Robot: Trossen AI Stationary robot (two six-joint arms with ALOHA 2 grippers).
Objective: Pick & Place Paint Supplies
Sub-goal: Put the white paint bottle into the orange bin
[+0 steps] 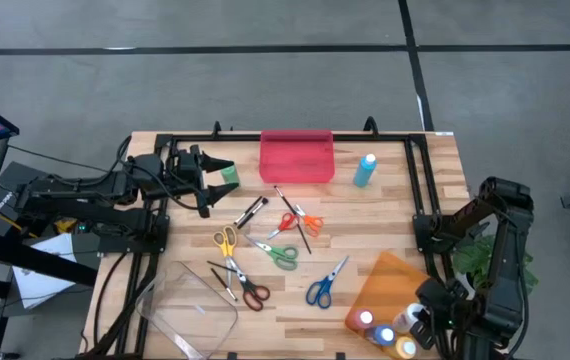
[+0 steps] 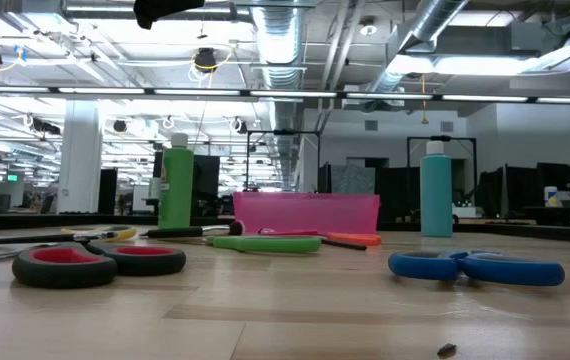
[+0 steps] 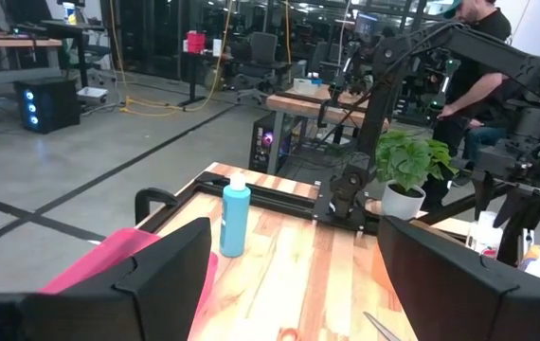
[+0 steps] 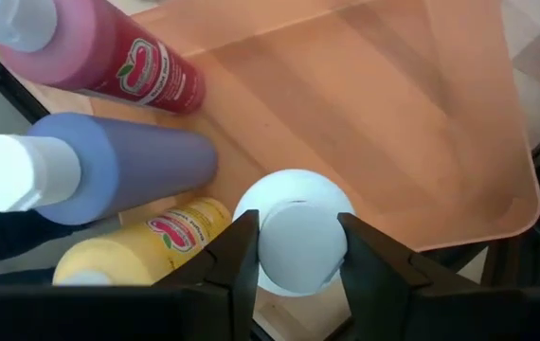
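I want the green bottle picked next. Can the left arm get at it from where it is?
Probably yes: the open left gripper is held well above the green bottle and can come down to it, with nothing between them.

A light wooden plank surface (image 1: 385, 225) is seen, framed at the back and sides by black metal rails (image 1: 420, 180). A translucent pink-red rectangular plastic tray (image 1: 296, 157) is set at the middle of the far edge. A translucent orange plastic tray (image 1: 397, 285) lies at the near right corner, and a clear plastic tray (image 1: 190, 305) at the near left. A grey floor crossed by dark lines (image 1: 265, 47) is visible beyond. A potted green plant in a white pot (image 3: 405, 170) stands past the surface's end, and a person in dark clothing (image 3: 474, 57) is seen behind it among office desks.
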